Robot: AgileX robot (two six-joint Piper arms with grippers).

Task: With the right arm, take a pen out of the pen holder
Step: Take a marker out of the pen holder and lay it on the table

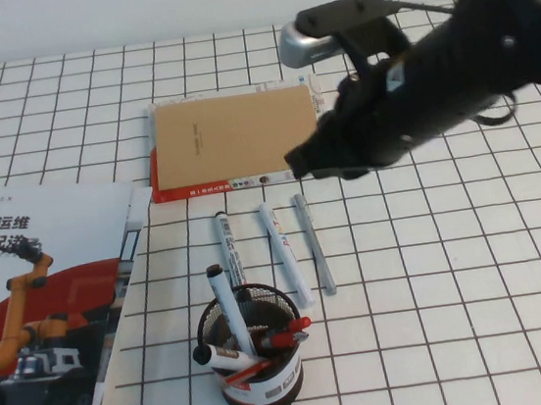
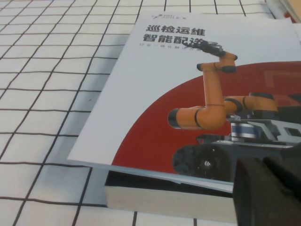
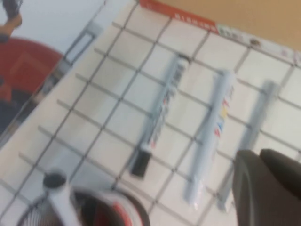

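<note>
The black mesh pen holder (image 1: 259,362) stands near the table's front edge with several markers in it, one white one (image 1: 229,311) sticking up. Three pens lie side by side behind it: a black-capped marker (image 1: 230,249), a white pen (image 1: 284,250) and a grey pen (image 1: 314,244). My right gripper (image 1: 307,161) hovers above and behind these pens, shut, with nothing in it. In the right wrist view its fingers (image 3: 263,188) are together over the grey pen (image 3: 256,117), and the holder's rim (image 3: 101,207) shows at the edge. My left gripper (image 2: 268,193) rests shut over the manual.
A brown-covered book (image 1: 233,138) lies at the back middle. A large white and red manual (image 1: 45,299) with an orange robot arm on its cover lies at the front left, seen close up as the manual (image 2: 188,80) in the left wrist view. Gridded tabletop (image 1: 459,288) extends to the right.
</note>
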